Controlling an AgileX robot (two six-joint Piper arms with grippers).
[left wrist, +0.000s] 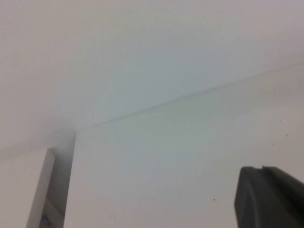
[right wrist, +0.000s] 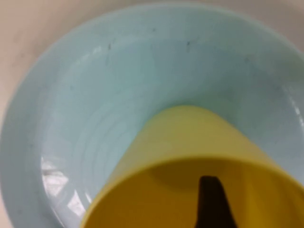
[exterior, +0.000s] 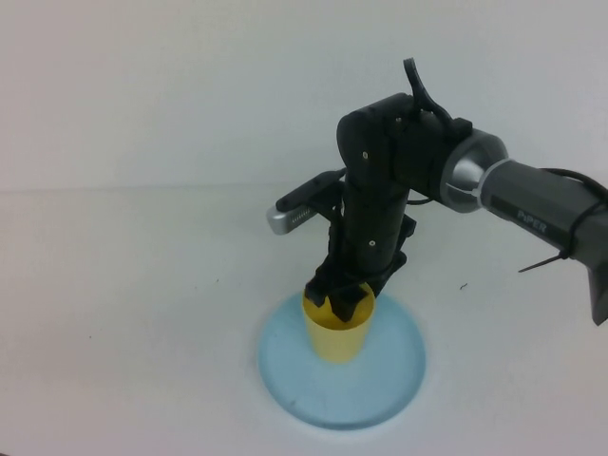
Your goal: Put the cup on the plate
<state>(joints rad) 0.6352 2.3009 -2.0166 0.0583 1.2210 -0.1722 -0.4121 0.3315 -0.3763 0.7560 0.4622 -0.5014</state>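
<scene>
The yellow cup [exterior: 337, 340] stands upright over the middle of the light blue plate [exterior: 380, 380]. I cannot tell whether its base touches the plate. My right gripper [exterior: 342, 302] comes down from above and is opening at the cup's rim, one finger inside and one outside. In the right wrist view the cup [right wrist: 190, 137] fills the foreground over the plate [right wrist: 118, 71], with one dark finger [right wrist: 211, 204] inside it. My left gripper [left wrist: 266, 197] is out of the high view. In its wrist view it shows as a dark closed block over bare white surface.
The white table [exterior: 142, 304] surrounds the plate. The right arm [exterior: 532, 204] reaches in from the right edge. A white wall rises behind the table's back edge.
</scene>
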